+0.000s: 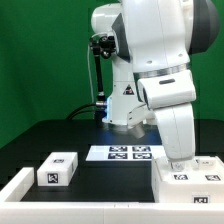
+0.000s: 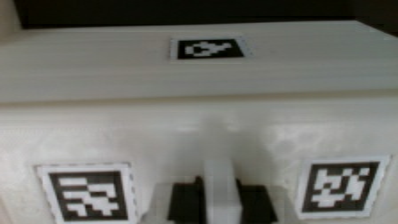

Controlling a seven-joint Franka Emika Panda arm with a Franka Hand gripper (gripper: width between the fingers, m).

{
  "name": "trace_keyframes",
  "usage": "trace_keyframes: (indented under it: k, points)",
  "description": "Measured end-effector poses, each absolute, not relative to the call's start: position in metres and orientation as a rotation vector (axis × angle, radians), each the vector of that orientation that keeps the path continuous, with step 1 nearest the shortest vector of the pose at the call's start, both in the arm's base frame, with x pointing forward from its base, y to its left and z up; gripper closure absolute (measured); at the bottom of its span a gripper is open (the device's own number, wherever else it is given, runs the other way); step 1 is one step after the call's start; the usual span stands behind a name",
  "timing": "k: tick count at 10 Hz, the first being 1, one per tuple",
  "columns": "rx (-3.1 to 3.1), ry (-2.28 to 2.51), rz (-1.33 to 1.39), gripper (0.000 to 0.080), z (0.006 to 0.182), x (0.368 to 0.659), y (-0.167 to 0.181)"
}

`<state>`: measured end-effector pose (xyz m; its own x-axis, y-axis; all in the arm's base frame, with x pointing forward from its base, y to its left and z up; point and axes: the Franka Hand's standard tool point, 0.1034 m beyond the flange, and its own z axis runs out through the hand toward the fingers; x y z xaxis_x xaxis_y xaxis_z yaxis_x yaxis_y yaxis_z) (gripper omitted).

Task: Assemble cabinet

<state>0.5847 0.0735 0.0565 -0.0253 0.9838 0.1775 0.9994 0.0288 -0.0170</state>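
The cabinet, a large white box-like body with black-and-white tags on its faces, stands at the front on the exterior view's right. My arm reaches down onto it from above, and my gripper meets its top near the left end. In the wrist view the cabinet fills the picture, with one tag on its upper face and two on the face toward me. My gripper is shut on a thin white upright rib of that body, with a dark finger on each side of it.
The marker board lies flat at the table's middle, behind the cabinet. A small white tagged block sits at the exterior view's front left, with a long white part beside it at the table's edge.
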Motion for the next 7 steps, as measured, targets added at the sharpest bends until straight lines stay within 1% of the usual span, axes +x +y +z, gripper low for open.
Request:
trace_keyframes:
  k: [1,2,3,4,5,6,7]
  points:
    - [-2.092,-2.146,-0.168,0.0737,0.056,0.585,0.074]
    - [-2.091,-2.146,-0.167,0.0667,0.056,0.584,0.074]
    - [-2.096,-2.143,-0.168,0.0667,0.057,0.585,0.074]
    - [-2.117,-2.141,-0.172,0.0466,0.066,0.586,0.073]
    - [-2.124,-2.149,-0.167,0.0289,0.073,0.582,0.071]
    - [-2.143,-2.148,-0.173,0.0289,0.078,0.576,0.071]
    - [-2.15,-2.149,-0.176,0.0195,0.078,0.569,0.07]
